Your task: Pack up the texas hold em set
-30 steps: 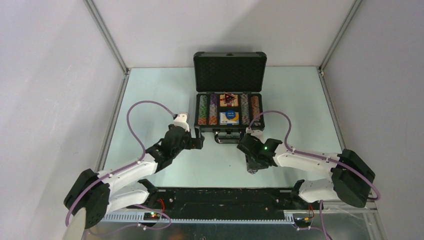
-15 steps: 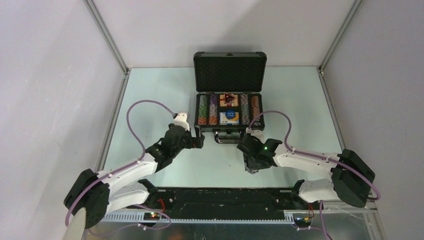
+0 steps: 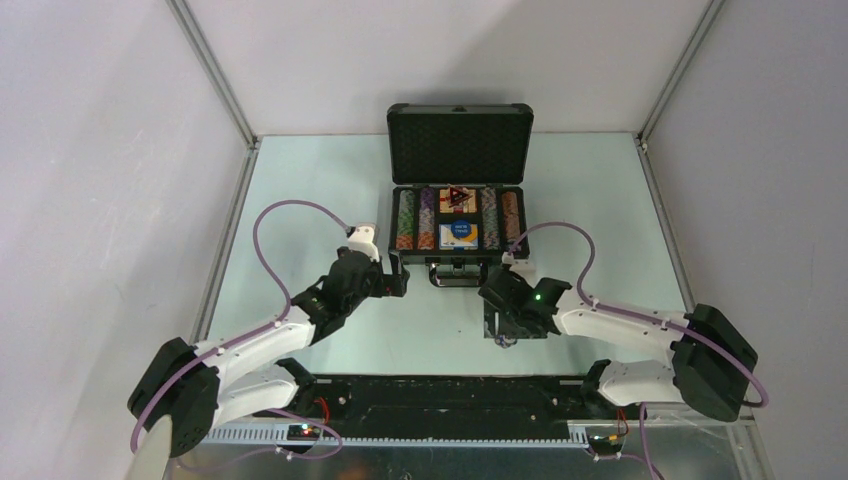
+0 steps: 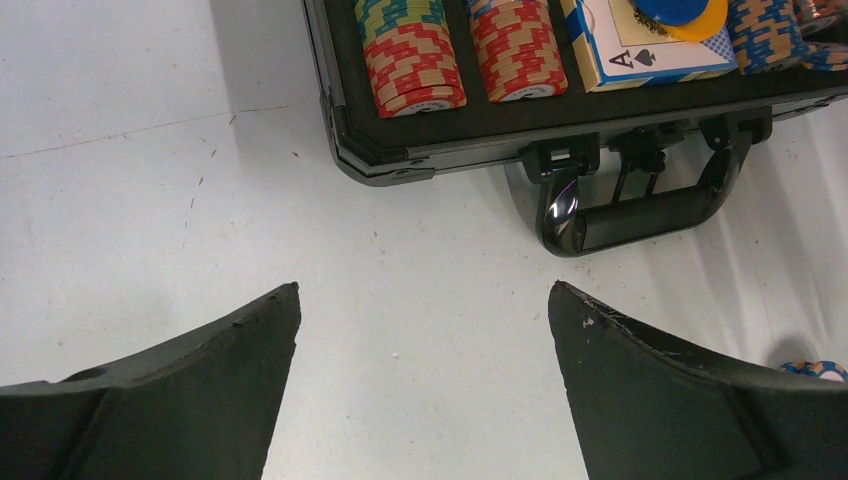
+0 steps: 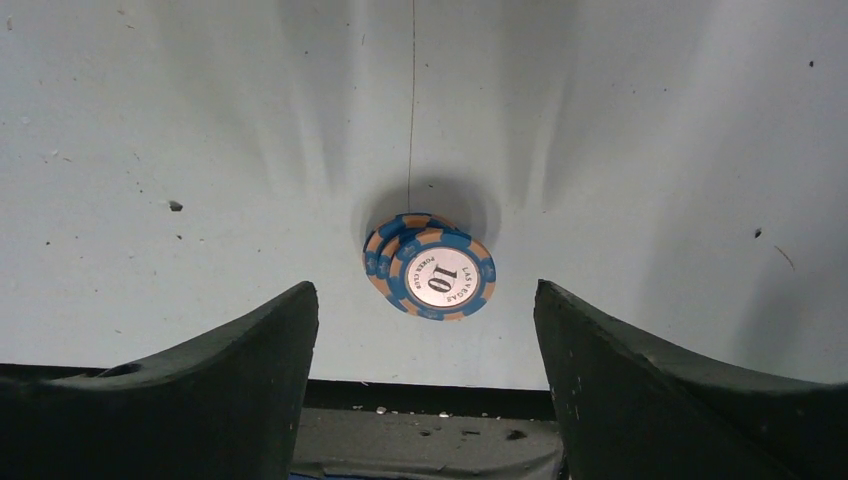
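Showing the right gripper (image 5: pixel 425 288) poised directly above a short stack of poker chips (image 5: pixel 432 267), its jaws standing apart with one dark, wedge-shaped finger on either side of the stack and neither touching it. The chips lie flat on the pale table (image 3: pixel 300 180), close to its near edge and well apart from the open briefcase (image 3: pixel 459 143). They are round discs with no long axis, so the approach probably turns only on centring the jaws across the diameter. The stack is shingled, upper chip slid off the lower; likely two or three chips, though the count is uncertain. Rims are banded blue and orange, the face white and printed. The left gripper (image 4: pixel 423 288), jaws likewise wide and empty, hovers beside the case's near left corner, short of its glossy black handle (image 4: pixel 640 215). The right arm is the nearer. Inside the case's dark foam, ridged chip rows (image 4: pixel 410 60) already lie on edge.
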`<state>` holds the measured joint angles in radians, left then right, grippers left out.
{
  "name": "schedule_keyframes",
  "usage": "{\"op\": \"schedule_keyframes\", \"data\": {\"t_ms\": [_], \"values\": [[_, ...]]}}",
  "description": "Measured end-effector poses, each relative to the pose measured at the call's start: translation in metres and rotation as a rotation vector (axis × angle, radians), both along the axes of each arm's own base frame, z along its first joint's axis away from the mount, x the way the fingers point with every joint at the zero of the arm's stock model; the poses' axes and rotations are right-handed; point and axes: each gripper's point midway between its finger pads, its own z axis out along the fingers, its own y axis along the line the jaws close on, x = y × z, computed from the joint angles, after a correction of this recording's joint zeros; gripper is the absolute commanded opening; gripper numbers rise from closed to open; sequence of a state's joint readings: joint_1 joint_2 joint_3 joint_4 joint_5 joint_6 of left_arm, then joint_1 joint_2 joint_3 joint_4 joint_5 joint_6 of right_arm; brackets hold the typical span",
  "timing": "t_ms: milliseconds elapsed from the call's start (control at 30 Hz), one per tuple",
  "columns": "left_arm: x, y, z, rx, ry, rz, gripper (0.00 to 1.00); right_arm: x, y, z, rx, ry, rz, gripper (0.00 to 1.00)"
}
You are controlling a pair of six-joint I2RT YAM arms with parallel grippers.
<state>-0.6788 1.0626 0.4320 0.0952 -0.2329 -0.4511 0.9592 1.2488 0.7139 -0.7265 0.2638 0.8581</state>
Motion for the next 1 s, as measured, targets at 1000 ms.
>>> {"op": "schedule_keyframes", "data": {"t_ms": [1000], "values": [[0.000, 0.000, 0.000, 0.000, 0.000, 0.000, 0.98, -0.009, 0.003, -0.029, -0.052, 0.082, 0.021, 0.64]]}}
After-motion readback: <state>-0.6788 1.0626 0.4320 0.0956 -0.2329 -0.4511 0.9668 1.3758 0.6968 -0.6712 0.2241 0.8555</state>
